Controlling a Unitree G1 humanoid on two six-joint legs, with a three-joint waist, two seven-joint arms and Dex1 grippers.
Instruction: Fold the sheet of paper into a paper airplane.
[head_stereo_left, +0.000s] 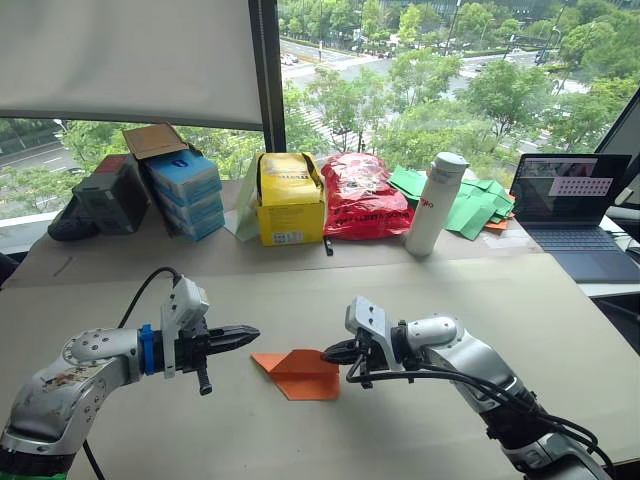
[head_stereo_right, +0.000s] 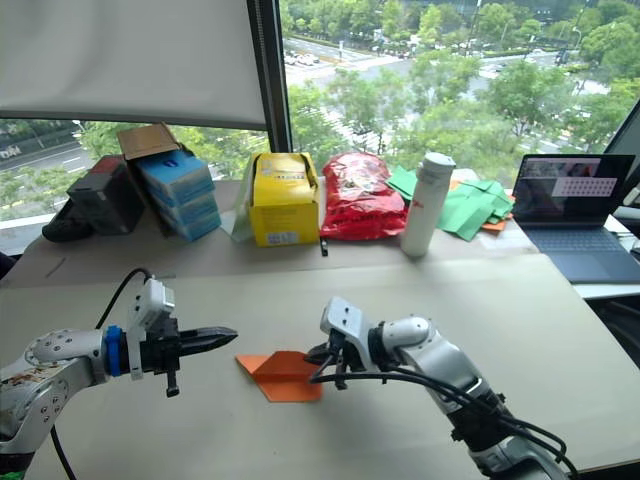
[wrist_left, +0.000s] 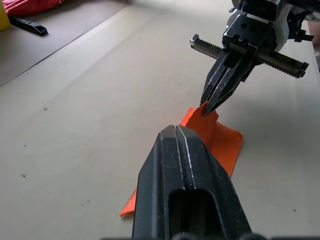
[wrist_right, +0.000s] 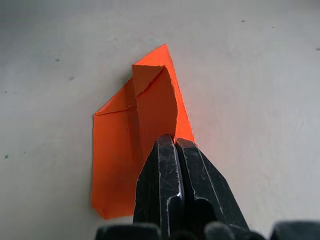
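Note:
The sheet of paper (head_stereo_left: 298, 373) is a bright orange, partly folded pointed shape with layered flaps, lying on the beige table (head_stereo_left: 450, 290) between my arms. My right gripper (head_stereo_left: 328, 352) is shut, its tips pinching the paper's right edge, which lifts slightly off the table in the left wrist view (wrist_left: 215, 137). In the right wrist view the paper (wrist_right: 135, 140) spreads out beyond the closed fingers (wrist_right: 162, 170). My left gripper (head_stereo_left: 255, 330) is shut and empty, hovering just left of the paper's point and a little above the table.
Along the back of the table stand stacked blue boxes (head_stereo_left: 185, 190), a yellow box (head_stereo_left: 290, 197), a red bag (head_stereo_left: 360, 195), a white bottle (head_stereo_left: 437, 203), green paper pieces (head_stereo_left: 478, 205) and an open laptop (head_stereo_left: 575, 205). A black pen (head_stereo_left: 328, 246) lies by the red bag.

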